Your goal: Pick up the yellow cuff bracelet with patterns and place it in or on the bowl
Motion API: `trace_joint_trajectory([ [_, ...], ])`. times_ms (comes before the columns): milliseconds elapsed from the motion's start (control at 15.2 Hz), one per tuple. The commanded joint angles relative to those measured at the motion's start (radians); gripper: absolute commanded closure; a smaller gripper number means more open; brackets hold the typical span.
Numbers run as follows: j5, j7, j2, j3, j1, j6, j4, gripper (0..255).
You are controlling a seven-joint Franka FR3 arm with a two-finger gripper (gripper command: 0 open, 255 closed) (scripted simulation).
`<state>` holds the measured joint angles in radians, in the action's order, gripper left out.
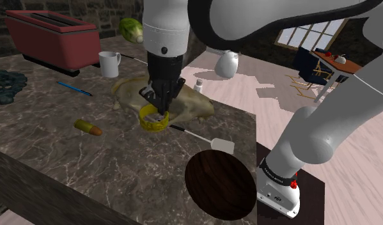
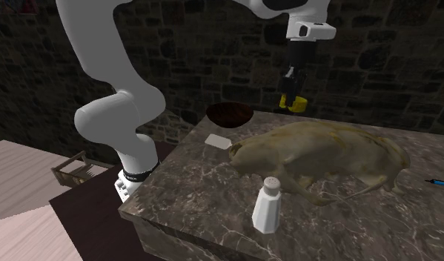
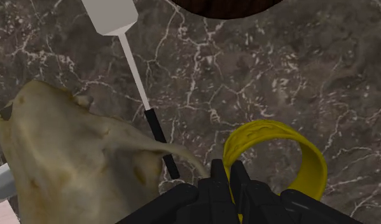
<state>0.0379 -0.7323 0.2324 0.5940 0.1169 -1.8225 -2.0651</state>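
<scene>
Gripper (image 1: pixel 159 112) clamps yellow cuff bracelet (image 1: pixel 151 123) by its band over dark marbled table (image 1: pixel 68 160), near brown bowl (image 1: pixel 220 185)

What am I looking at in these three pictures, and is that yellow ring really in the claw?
It is one white robot arm with a black two-finger gripper. One picture looks down from beside its stand, another across the marble table, the third from a camera on the hand. Yes: the fingers are shut on the band of the yellow cuff bracelet. Also on the table: a dark bowl, a white spatula, a tan animal figure, a white shaker, a white mug and a red toaster.
</scene>
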Motion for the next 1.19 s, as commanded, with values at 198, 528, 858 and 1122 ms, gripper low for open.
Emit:
trace_joint_trajectory([
  [198,0.066,0.014,0.126,-0.013,0.033,0.037,-0.074,255],
  [528,0.154,0.011,0.313,-0.031,0.107,0.082,-0.204,255],
  [858,0.228,-0.017,0.489,-0.04,0.194,0.154,-0.304,255],
  [1122,0.28,-0.057,0.616,-0.039,0.266,0.224,-0.361,255],
])
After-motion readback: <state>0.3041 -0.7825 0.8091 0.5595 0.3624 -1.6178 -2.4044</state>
